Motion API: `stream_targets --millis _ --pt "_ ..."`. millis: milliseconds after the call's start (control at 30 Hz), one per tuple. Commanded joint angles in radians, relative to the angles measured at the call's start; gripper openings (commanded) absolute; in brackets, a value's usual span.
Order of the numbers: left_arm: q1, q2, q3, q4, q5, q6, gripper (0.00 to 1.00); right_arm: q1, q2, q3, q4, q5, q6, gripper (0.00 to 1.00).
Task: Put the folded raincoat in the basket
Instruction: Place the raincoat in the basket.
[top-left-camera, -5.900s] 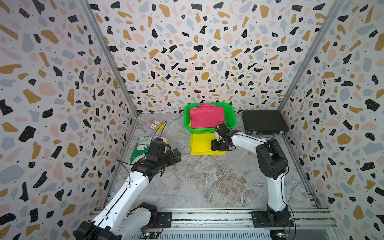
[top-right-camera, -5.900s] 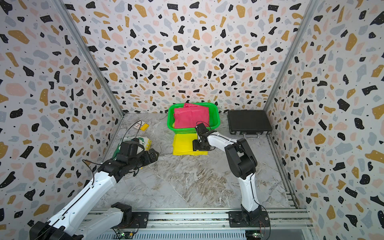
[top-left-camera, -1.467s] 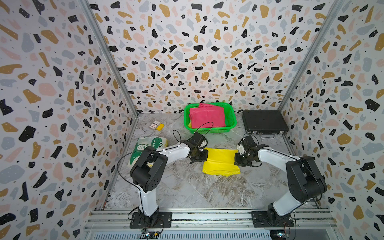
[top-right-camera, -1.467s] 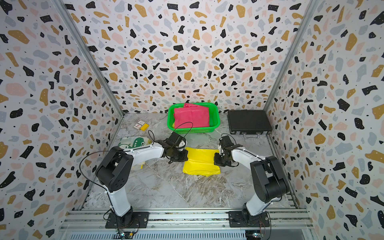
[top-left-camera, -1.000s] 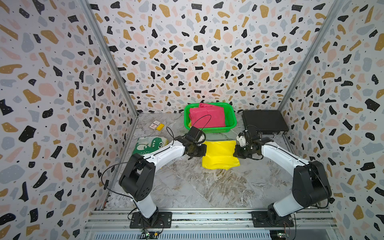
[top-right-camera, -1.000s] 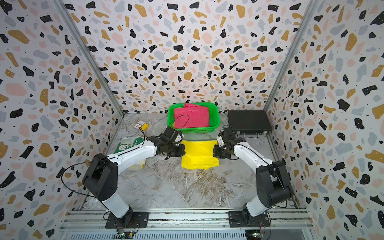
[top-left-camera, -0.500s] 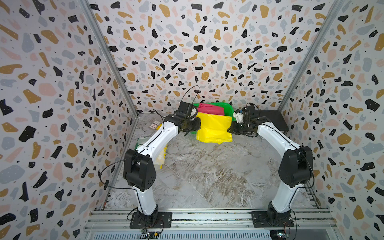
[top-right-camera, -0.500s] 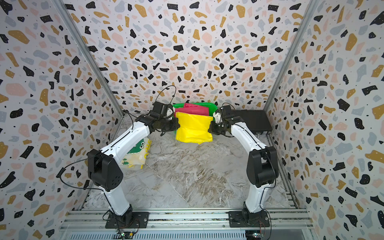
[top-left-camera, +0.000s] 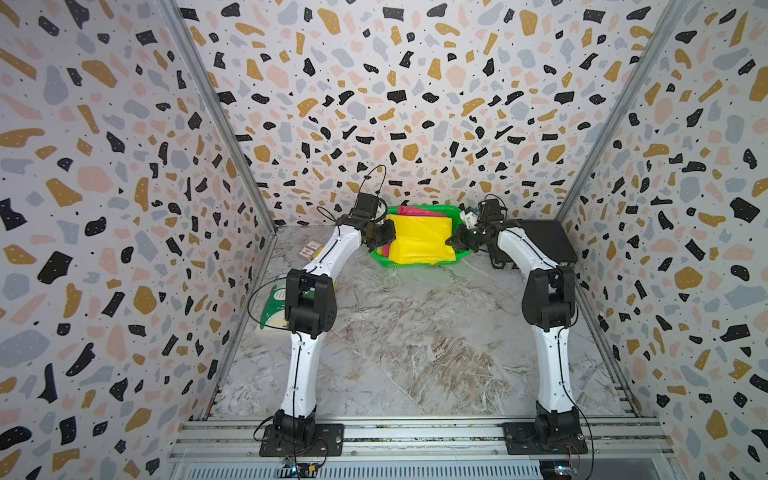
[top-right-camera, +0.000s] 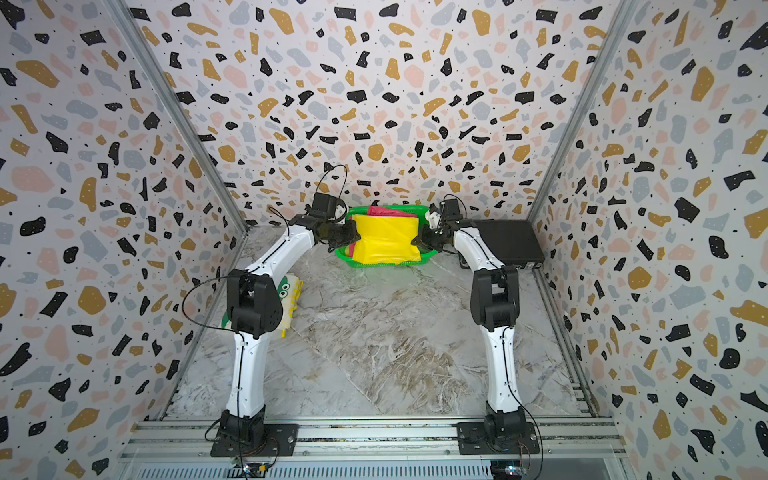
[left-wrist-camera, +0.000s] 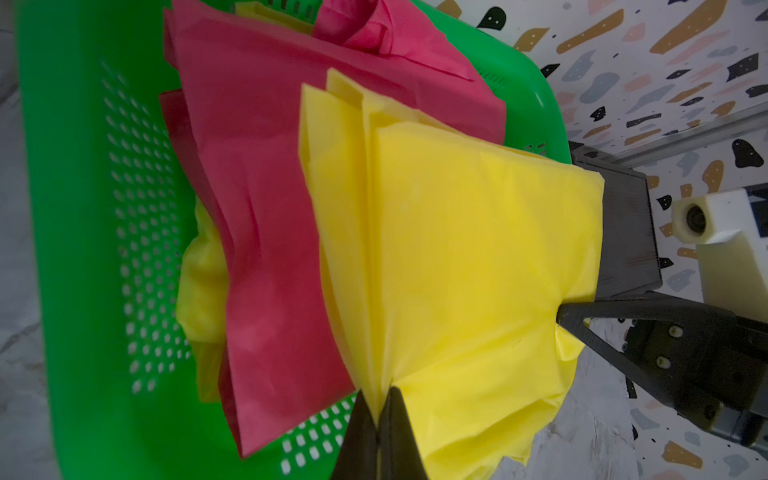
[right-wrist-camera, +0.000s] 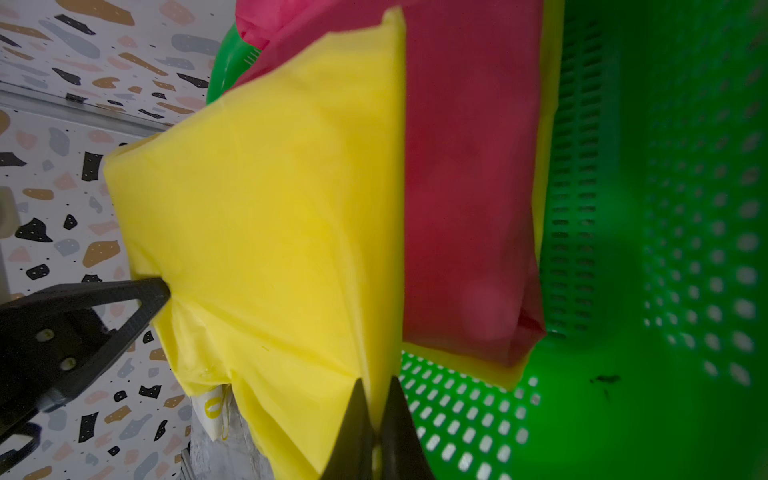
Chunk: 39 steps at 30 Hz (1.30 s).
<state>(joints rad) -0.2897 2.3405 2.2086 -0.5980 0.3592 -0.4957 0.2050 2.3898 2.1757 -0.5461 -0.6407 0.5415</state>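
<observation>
Around your workspace, terrazzo-patterned walls (top-left-camera: 374, 104) in pink, ochre, grey and black rise on three sides above a grey-brown marbled floor (top-left-camera: 415, 332), joined by aluminium corner posts (top-left-camera: 223, 124) under even light.

The left arm (top-left-camera: 328, 257) and right arm (top-left-camera: 521, 255) reach forward, elbows raised, wrists turned toward each other. Left gripper (top-left-camera: 390, 235) and right gripper (top-left-camera: 451, 242) jaws pinch opposite edges of the yellow raincoat (top-left-camera: 419, 239).

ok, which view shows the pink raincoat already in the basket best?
Left wrist: most of the pink raincoat lies in view inside the green basket. Right wrist shows a strip beside the held yellow raincoat. Both top views show only a sliver behind it.
</observation>
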Motion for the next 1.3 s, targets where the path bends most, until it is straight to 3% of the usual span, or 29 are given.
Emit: stream_targets --millis 0,233,333,400,467,533,567,700,933,1267 --pt "0.019 0.049 0.106 0.022 0.034 -0.019 0.0 -0.01 0.025 0.1 0.04 -0.046 0.052 0.0" --pt "0.052 0.115 0.151 0.105 0.055 -0.059 0.0 -0.019 0.144 0.245 0.097 -0.088 0.115 0.03" --pt "0.055 0.143 0.152 0.151 0.067 -0.064 0.0 -0.023 0.169 0.26 0.141 -0.103 0.147 0.25" --pt "0.056 0.169 0.179 0.139 0.067 -0.057 0.01 -0.026 0.175 0.264 0.154 -0.107 0.159 0.33" --pt "0.061 0.189 0.207 0.114 0.063 -0.049 0.24 -0.027 0.171 0.266 0.154 -0.107 0.158 0.4" --pt "0.066 0.189 0.215 0.101 0.053 -0.044 0.6 -0.029 0.162 0.272 0.141 -0.102 0.146 0.45" --pt "0.067 0.182 0.215 0.092 0.044 -0.039 0.71 -0.03 0.151 0.272 0.133 -0.099 0.14 0.46" --pt "0.068 0.143 0.216 0.05 0.013 -0.009 1.0 -0.032 0.099 0.272 0.078 -0.067 0.091 0.51" --pt "0.069 -0.019 0.143 -0.066 -0.119 0.074 1.0 -0.032 -0.04 0.223 -0.081 0.003 -0.031 0.57" --pt "0.116 -0.372 -0.272 -0.062 -0.283 0.109 1.0 -0.029 -0.409 -0.26 -0.011 0.044 -0.109 0.63"
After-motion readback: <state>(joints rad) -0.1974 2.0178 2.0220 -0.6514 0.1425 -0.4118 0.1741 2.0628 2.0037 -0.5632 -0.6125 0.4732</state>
